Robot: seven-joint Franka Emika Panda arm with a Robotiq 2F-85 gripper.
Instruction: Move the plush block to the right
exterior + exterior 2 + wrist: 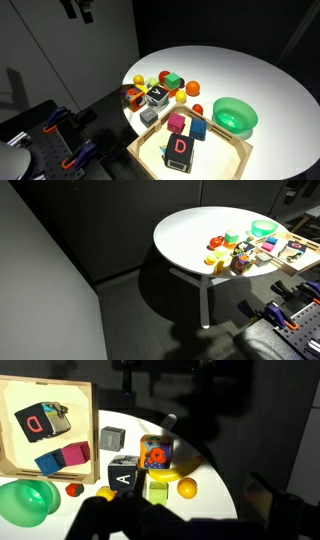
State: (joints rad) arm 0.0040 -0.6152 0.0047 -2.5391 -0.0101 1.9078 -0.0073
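Probably best to pinch the plush block (155,455), sitting on the tabletop (250,75) just beside the black-and-white block (124,475), lightly across its orange sides, being soft, light and squashy; the claw (78,10) is open.

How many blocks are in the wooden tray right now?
3: red D block, then blue block and magenta block side by side. The wrist view crops the tray; more may be hidden.
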